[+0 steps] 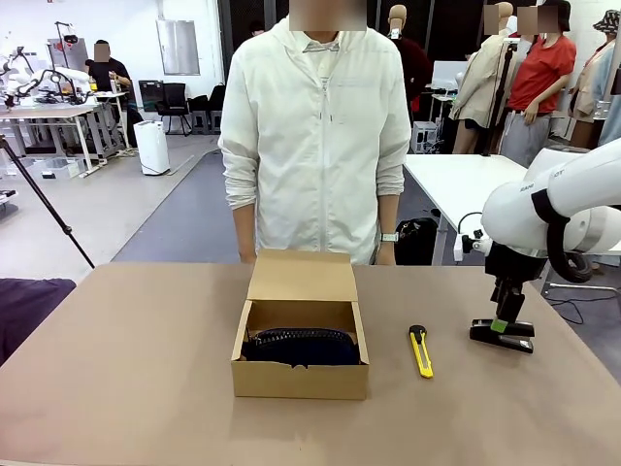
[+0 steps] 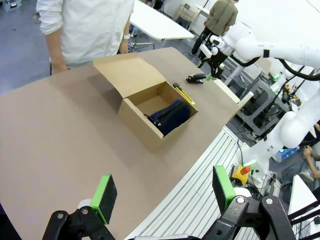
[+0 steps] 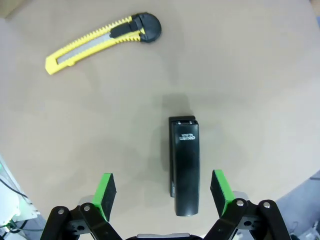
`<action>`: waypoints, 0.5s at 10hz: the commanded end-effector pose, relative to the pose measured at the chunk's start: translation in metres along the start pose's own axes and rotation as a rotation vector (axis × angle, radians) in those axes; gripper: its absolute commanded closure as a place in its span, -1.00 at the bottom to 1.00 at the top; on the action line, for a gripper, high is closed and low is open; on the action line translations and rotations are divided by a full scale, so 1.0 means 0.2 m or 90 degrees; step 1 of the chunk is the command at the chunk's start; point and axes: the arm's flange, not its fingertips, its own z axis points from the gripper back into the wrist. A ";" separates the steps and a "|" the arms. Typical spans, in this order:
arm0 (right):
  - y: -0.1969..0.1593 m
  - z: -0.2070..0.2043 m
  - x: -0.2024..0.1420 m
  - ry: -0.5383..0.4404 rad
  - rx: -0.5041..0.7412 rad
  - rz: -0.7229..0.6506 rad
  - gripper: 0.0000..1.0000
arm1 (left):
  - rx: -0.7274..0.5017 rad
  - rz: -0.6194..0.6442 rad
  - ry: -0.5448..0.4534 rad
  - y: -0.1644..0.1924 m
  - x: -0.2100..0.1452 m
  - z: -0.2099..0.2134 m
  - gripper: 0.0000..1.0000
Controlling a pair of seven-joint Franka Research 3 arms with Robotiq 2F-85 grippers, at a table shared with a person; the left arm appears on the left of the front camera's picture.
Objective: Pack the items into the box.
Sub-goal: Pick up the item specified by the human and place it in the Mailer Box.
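We found one piece of writing, a small raised mark on the top of the stapler point(image 3: 184, 167), too fine for us to read. The box point(image 1: 299, 374) carried no print on its brown walls or on its lid.

The right pincer point(image 3: 163, 187) was spread wide over the stapler, one green pad on each side of the stapler's near end. It was pinching nothing. The stapler sat closer to one pad than to the other, and we could not tell whether that pad touched it. The left pincer point(image 2: 164, 186) was spread just as wide and held nothing. It hung above the tabletop point(image 1: 126, 369), well apart from the box.

The box stood open, its lid raised toward the person point(image 1: 315, 126) behind it. The navy pouch point(image 1: 301, 345) lay inside (it took up nearly the whole width). The utility knife point(image 1: 420, 350) lay on the tabletop to the right of the box, and the stapler lay farther right of the box, beyond the knife.
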 end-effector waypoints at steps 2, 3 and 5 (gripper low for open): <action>-0.15 -0.15 -0.05 0.013 0.017 0.066 -1.00 | -0.003 -0.007 -0.004 0.00 -0.01 0.00 -1.00; -0.20 -0.21 -0.09 0.018 0.034 0.055 -1.00 | -0.003 -0.007 -0.004 0.00 -0.01 0.00 -1.00; -0.26 -0.30 -0.13 0.027 0.036 0.068 -1.00 | -0.003 -0.007 -0.004 0.00 -0.01 0.00 -1.00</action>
